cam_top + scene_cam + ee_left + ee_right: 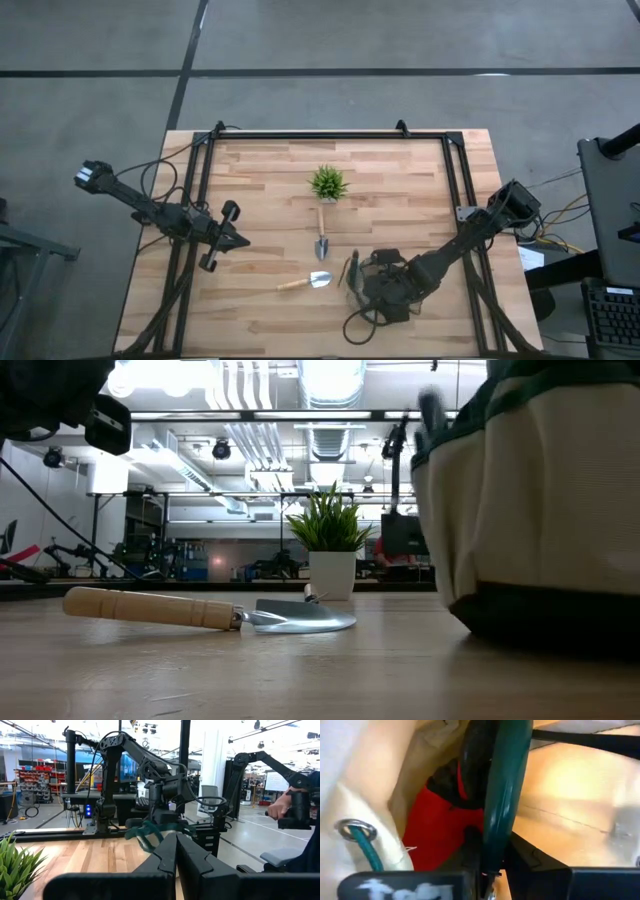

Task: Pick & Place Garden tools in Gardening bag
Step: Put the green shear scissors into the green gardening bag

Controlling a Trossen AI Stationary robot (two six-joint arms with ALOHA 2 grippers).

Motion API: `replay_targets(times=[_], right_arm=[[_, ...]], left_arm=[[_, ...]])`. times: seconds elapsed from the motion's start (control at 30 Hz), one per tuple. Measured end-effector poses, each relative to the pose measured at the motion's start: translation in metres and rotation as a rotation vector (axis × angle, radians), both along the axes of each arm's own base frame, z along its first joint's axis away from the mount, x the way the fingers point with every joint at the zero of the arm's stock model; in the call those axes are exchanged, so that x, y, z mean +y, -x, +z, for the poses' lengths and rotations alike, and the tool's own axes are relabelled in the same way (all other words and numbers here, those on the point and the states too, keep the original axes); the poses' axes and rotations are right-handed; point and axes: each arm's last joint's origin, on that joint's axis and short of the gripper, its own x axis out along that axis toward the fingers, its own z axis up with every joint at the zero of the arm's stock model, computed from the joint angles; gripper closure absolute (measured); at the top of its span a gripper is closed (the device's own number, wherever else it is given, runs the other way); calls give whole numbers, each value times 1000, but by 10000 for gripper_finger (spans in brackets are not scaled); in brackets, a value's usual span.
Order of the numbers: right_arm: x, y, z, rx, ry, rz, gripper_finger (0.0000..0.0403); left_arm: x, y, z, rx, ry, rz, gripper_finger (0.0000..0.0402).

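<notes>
The olive-tan bag [388, 292] stands at the table's near right and fills the right of the low view [540, 510]. My right gripper [368, 282] is at its mouth, shut on a pair of dark green-handled pruning shears [505, 780]. Inside the bag lie a red glove-like item [435, 830] and a dark, red-marked tool [457, 780]. One trowel [321, 238] lies just near the plant. The other trowel [305, 283] lies flat left of the bag [200, 610]. My left gripper [238, 240] is shut and empty at the left [176, 851]. My right gripper pinches one glossy green handle of the shears [492, 852] between its two fingers. The handle runs on past the fingers into the bag's mouth. The shears' far end is hidden in the bag, so I cannot tell whether it rests on anything.
A small spiky green plant in a white pot [328, 184] stands at the table's middle, also in the low view [330, 550]. A black frame [330, 135] runs along the table's far edge and sides. A person's hand [277, 809] shows beyond the table.
</notes>
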Motion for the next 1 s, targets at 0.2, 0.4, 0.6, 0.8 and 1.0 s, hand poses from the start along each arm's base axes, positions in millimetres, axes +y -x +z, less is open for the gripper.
replay_targets(times=[0.2, 0.4, 0.6, 0.8, 1.0], right_arm=[[-2, -1, 14, 12, 61, -30, 360], [-4, -1, 30, 29, 147, -43, 360], [-3, -6, 47, -17, 184, -40, 360], [-5, -5, 58, -31, 230, -57, 360], [-4, -9, 70, -88, 265, -66, 360]], left_arm=[[0, 0, 0, 0, 0, 0, 390], [0, 0, 0, 0, 0, 0, 390], [0, 0, 0, 0, 0, 0, 390], [0, 0, 0, 0, 0, 0, 390], [0, 0, 0, 0, 0, 0, 390]])
